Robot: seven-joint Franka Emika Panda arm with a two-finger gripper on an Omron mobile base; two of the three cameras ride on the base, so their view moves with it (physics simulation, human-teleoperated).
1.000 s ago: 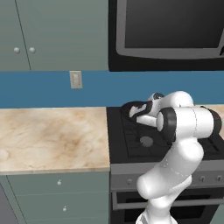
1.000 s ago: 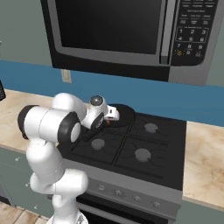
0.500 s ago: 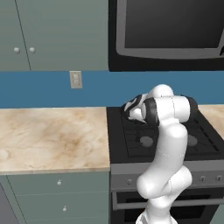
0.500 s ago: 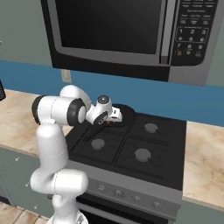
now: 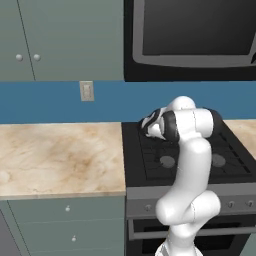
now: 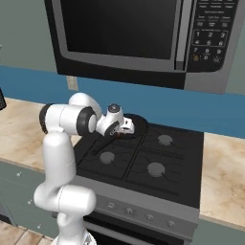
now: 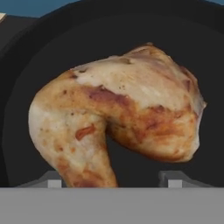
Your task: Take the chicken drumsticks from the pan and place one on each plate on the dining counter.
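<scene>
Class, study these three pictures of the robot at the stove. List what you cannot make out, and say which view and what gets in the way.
- Second drumstick: the hand view's close-up drumstick covers most of the pan.
- Grip: gripper tips barely rise at that view's bottom edge, so contact is unclear.
- Pan contents: the arm blocks them in the left base view; the hand hides them in the right base view.

No word or brand can be read anywhere. The microwave [image 6: 139,43] has a keypad panel [image 6: 205,31] with readable digits and small pale marks too blurred to make out.
</scene>
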